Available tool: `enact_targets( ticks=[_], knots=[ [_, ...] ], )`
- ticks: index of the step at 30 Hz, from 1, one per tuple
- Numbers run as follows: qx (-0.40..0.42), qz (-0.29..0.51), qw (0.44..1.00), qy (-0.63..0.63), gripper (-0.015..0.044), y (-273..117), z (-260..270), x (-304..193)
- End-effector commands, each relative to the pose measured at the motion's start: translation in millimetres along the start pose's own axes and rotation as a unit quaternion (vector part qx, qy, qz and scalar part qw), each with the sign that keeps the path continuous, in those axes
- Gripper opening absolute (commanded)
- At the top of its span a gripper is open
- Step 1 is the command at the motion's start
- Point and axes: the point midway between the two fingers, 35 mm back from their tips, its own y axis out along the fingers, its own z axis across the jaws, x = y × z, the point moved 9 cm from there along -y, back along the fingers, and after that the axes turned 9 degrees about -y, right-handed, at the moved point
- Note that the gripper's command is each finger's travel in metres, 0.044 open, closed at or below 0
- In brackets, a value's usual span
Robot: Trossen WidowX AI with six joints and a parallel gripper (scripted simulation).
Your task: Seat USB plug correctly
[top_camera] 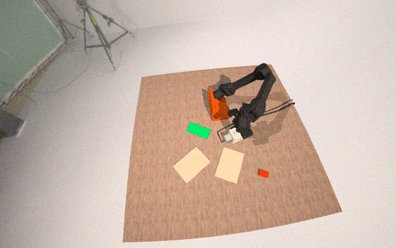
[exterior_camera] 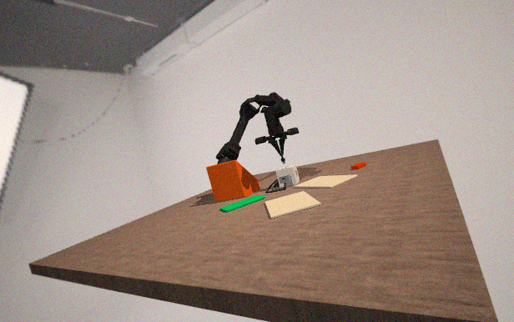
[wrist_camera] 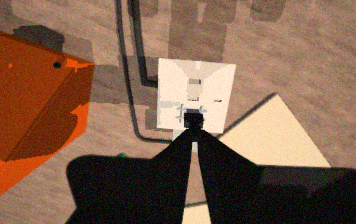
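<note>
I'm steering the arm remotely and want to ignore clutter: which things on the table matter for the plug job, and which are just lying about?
In the job:
- USB plug, pinched in the gripper above the cube
- power cube
- its dark cable

Lying about:
- orange block
- green flat piece
- two beige sheets
- small red piece
</note>
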Motion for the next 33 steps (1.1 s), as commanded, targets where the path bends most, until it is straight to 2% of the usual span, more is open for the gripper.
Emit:
enact_targets(
  ticks=[1, 33],
  knots=[
    [0.001, 0.004, 1.0, 0.001, 0.0, 0.2, 0.1, 0.0],
    [0.002, 0.012, 1.0, 0.008, 0.0, 4.0, 0.1, -0.7]
  ],
)
